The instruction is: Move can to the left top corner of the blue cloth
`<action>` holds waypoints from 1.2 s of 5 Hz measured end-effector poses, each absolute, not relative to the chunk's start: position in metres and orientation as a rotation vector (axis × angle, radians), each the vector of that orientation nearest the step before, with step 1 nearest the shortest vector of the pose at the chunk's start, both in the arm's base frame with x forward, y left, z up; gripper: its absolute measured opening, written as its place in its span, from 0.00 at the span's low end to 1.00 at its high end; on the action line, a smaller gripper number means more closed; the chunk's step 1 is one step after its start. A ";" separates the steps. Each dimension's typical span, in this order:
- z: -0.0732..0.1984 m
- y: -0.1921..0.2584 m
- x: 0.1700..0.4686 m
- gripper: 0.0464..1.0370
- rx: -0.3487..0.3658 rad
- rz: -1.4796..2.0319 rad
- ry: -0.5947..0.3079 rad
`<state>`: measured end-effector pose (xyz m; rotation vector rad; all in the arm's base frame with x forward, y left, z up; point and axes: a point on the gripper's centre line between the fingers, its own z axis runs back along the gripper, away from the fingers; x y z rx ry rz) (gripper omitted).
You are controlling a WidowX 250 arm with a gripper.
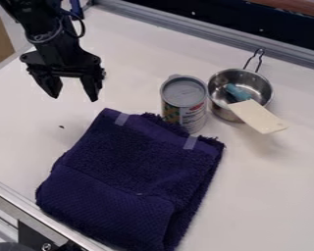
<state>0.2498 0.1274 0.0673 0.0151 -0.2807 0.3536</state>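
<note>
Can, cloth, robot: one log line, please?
can: upright, by far edge of blue cloth; end effector: open, empty; can at left top corner: not yet

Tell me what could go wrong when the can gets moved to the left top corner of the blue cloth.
The can stands close beside the metal pot, so the open gripper might bump the pot while closing in. The can's base is right by the cloth, so a low sideways move could rumple it. The cloth looks thick and soft, so the can may tip near its corner.
</note>
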 end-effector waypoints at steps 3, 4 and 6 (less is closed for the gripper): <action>0.075 0.103 0.251 0.96 -0.002 0.415 -0.128; 0.084 0.080 0.252 0.96 0.000 0.421 -0.110; 0.088 0.033 0.247 0.96 -0.048 0.393 -0.059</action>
